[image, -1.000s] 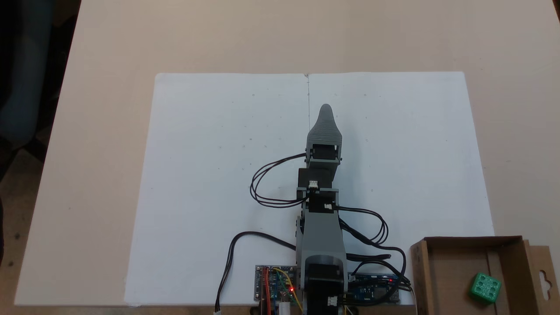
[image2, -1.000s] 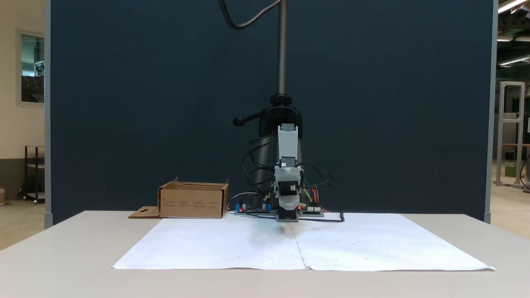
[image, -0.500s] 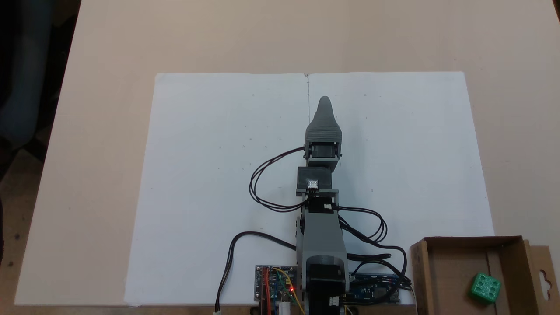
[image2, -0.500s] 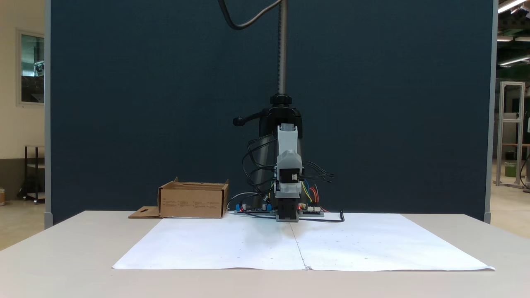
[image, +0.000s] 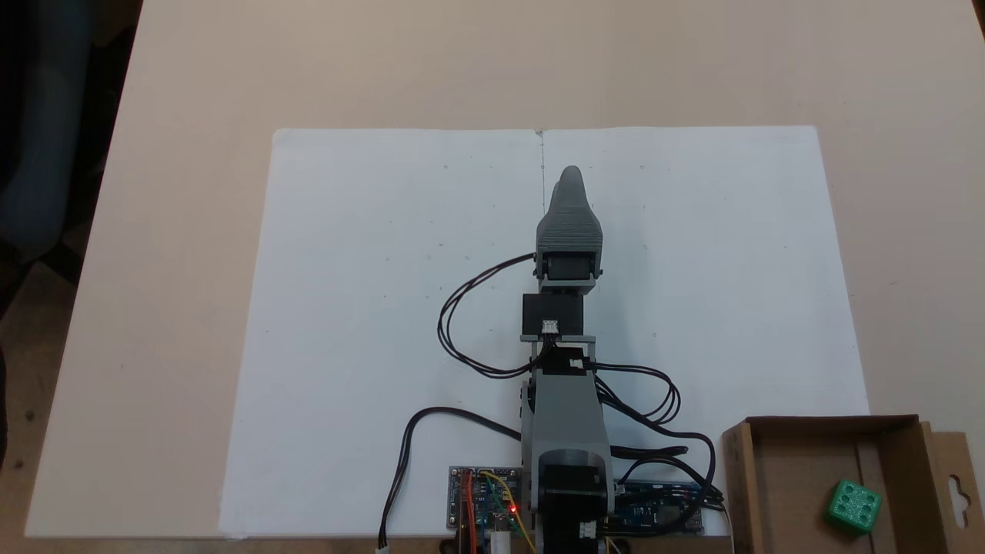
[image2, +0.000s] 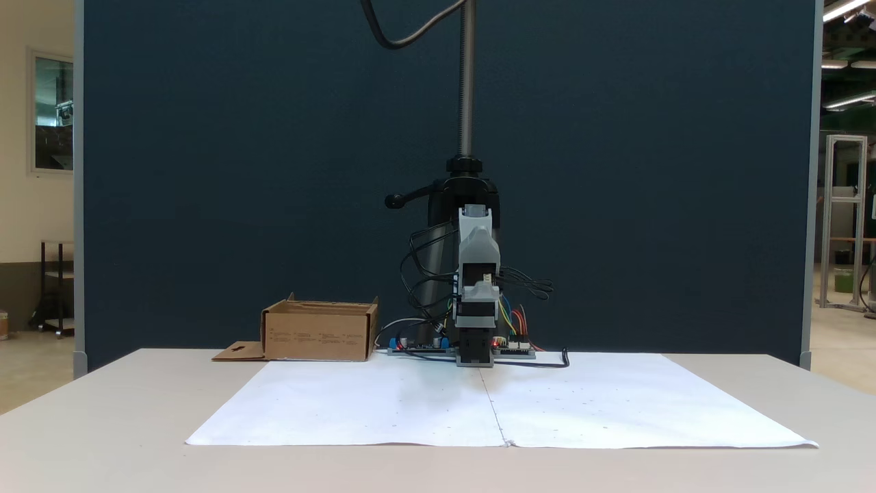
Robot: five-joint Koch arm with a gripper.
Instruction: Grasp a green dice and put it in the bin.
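Observation:
The green dice (image: 853, 507) lies inside the bin (image: 793, 469), a brown cardboard box at the lower right in a fixed view. In the other fixed view the bin (image2: 319, 333) stands at the left of the arm's base and its walls hide the dice. My gripper (image: 571, 174) points away from the base over the middle of the white paper, far from the bin. Seen from the front, the gripper (image2: 477, 236) is raised well above the table. Only one grey jaw tip shows, and nothing is seen in it.
A large white paper sheet (image: 369, 308) covers the table in front of the arm. Circuit boards (image: 483, 508) and looped black cables (image: 462, 323) lie around the base. A camera stand pole (image2: 467, 82) rises behind the arm before a dark blue partition.
My gripper has risen a little higher above the paper and reached slightly farther from the base. The green dice has stayed in the bin.

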